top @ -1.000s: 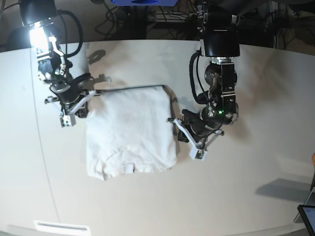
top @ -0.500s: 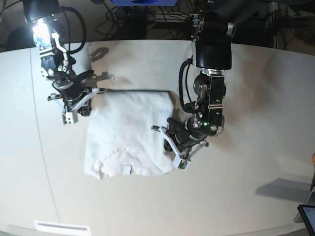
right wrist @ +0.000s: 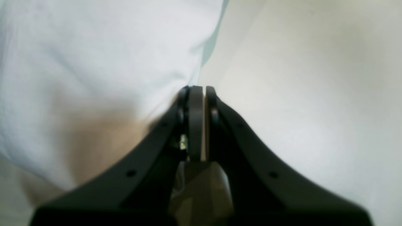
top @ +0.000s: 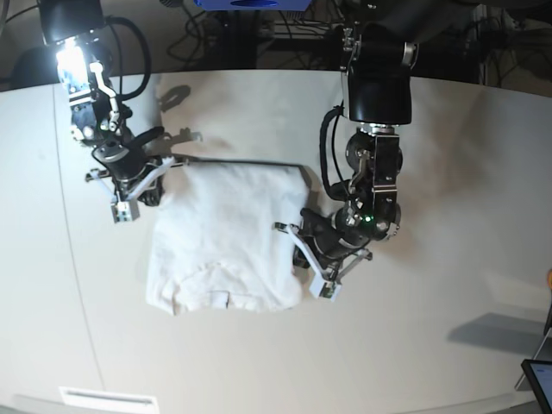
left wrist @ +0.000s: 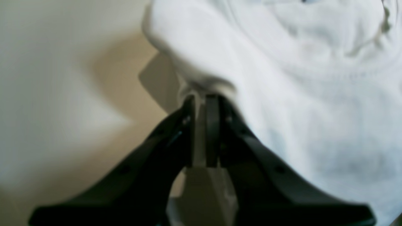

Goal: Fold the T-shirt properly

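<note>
Left wrist view has my left pincer [left wrist: 201,100] clenched on a bunched edge of the shirt [left wrist: 298,78], a little wad of white cloth puckered right at the tips. On the right wrist view my right pincer [right wrist: 197,91] is clenched too, pinching a thin edge of the shirt where the cloth meets bare bench [right wrist: 314,94].

From the base view, the shirt lies partly folded on the bench between the two arms, neck label toward the near edge, far edge drawn fairly straight between the pincers.

My worries: the right pincer's bite looks very shallow, so I judge a tug could slip the hem free and drop that corner. The left bite is a wad, which could carry extra layers along and leave a crooked crease. Pulling the arms unevenly would skew the edge or drag the whole shirt across the bench.

I see no containers anywhere.
</note>
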Robot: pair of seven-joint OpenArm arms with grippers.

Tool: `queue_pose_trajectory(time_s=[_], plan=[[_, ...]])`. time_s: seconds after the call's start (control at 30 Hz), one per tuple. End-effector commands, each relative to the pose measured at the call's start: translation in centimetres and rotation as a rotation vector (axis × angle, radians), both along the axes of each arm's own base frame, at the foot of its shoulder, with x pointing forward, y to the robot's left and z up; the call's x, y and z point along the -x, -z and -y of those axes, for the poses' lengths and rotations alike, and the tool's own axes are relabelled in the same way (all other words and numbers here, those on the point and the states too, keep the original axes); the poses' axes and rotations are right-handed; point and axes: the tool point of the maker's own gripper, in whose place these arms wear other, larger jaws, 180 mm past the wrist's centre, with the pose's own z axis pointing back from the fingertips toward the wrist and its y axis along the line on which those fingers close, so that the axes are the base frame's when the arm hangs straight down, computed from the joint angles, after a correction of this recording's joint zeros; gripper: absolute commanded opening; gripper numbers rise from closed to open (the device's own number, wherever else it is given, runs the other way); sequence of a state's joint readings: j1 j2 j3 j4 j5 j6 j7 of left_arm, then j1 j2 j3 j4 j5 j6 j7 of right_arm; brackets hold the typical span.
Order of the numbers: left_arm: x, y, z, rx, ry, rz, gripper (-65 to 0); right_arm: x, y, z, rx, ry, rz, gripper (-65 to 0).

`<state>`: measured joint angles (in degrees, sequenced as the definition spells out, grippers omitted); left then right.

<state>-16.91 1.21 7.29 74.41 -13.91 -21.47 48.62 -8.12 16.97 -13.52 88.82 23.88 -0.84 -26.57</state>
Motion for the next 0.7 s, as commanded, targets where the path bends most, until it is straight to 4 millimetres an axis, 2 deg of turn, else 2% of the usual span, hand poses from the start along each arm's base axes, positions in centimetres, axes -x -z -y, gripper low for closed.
queue_pose_trajectory(time_s=[0.0, 0.1, 0.17, 0.33, 0.43, 0.5, 0.6, 0.67], plan=[[-1.2, -2.2, -0.2, 0.008, 0.0, 0.068, -60.0, 0.3, 0.5, 1.3, 0.038, 0.0, -0.043, -62.5], [-1.0, -2.5, -1.3, -0.018, -0.006, 0.084, -60.0, -0.7, -0.3, 1.9, 0.048, 0.007, -0.019, -62.5], [-0.6, -2.2, -1.6, -0.022, -0.007, 0.079, -60.0, -1.2, -0.7, 3.2, 0.055, 0.04, -0.006, -62.5], [0.4, -3.9, -4.2, -0.045, -0.057, 0.139, -60.0, -2.2, -2.2, 5.6, 0.059, 0.109, 0.036, -62.5], [2.0, -5.7, -5.9, -0.051, -0.104, 0.198, -60.0, -2.7, -3.8, 6.8, 0.06, 0.14, 0.082, -62.5], [3.3, -6.7, -6.4, -0.066, -0.106, 0.231, -60.0, -2.6, -4.8, 7.4, 0.06, 0.154, 0.109, -62.5], [5.7, -7.0, -6.1, -0.103, -0.064, 0.248, -60.0, -2.8, -6.7, 6.9, 0.054, 0.142, 0.159, -62.5], [7.4, -6.7, -5.9, -0.131, -0.026, 0.242, -60.0, -2.7, -7.1, 6.5, 0.052, 0.133, 0.169, -62.5]])
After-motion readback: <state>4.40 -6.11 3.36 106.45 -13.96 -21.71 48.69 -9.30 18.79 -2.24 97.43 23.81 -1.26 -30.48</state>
